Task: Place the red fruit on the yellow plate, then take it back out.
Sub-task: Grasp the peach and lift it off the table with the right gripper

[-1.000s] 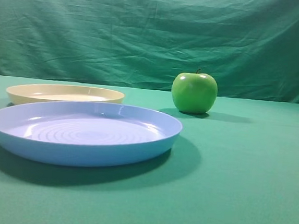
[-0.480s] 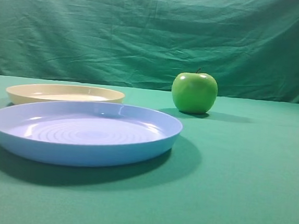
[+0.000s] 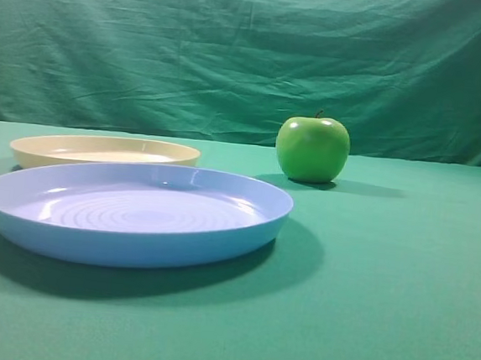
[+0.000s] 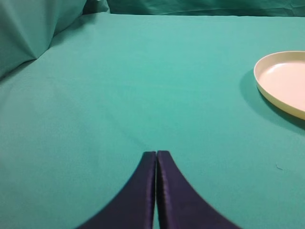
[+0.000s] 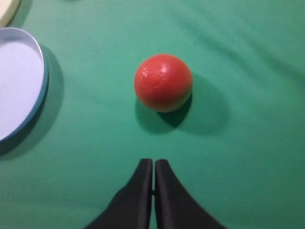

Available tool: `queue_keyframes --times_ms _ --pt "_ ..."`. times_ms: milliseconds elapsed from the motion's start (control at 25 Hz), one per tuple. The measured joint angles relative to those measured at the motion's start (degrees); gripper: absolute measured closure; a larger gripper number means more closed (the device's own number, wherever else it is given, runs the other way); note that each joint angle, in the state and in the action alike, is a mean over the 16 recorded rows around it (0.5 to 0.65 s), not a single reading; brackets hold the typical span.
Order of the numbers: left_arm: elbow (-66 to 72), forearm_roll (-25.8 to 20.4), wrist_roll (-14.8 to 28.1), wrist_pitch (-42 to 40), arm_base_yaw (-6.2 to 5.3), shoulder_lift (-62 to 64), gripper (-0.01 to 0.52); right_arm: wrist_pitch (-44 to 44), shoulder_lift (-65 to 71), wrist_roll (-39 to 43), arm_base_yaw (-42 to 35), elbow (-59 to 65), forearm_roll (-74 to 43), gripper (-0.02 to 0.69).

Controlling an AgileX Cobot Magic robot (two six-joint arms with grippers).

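The red fruit [image 5: 163,82] lies on the green cloth in the right wrist view, straight ahead of my right gripper [image 5: 153,162], which is shut with nothing in it and clear of the fruit. The yellow plate [image 3: 104,151] sits at the back left in the exterior view, with nothing on it. Its rim also shows at the right edge of the left wrist view as the yellow plate [image 4: 281,83]. My left gripper [image 4: 156,153] is shut and holds nothing, well to the left of that plate. The red fruit and both grippers are out of the exterior view.
A larger light blue plate [image 3: 136,213] stands in front of the yellow one; the blue plate's edge [image 5: 21,90] lies left of the red fruit. A green apple [image 3: 312,148] sits behind, to the right. Green cloth backdrop [image 3: 251,55] closes the far side.
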Motion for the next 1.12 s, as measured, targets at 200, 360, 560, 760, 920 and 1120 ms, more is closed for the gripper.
queue_keyframes --times_ms 200,360,560,760,920,1120 --pt "0.0 0.0 0.0 0.0 0.0 0.0 0.514 1.38 8.66 -1.08 3.2 -3.17 -4.32 0.665" --pt "0.0 0.0 0.0 0.0 0.0 0.0 0.514 1.45 15.35 -0.85 7.59 -6.04 -9.28 0.665" --pt "0.0 0.0 0.0 0.0 0.0 0.0 0.514 -1.28 22.59 0.68 13.56 -9.03 -15.13 0.613" --pt "0.0 0.0 0.0 0.0 0.0 0.0 0.514 -6.42 28.4 2.33 17.71 -10.55 -18.3 0.446" --pt "0.0 0.0 0.0 0.0 0.0 0.0 0.514 -11.01 32.82 2.55 18.8 -11.22 -18.45 0.284" --pt "0.0 0.0 0.0 0.0 0.0 0.0 0.514 -15.78 38.83 2.59 18.91 -11.53 -18.17 0.1"
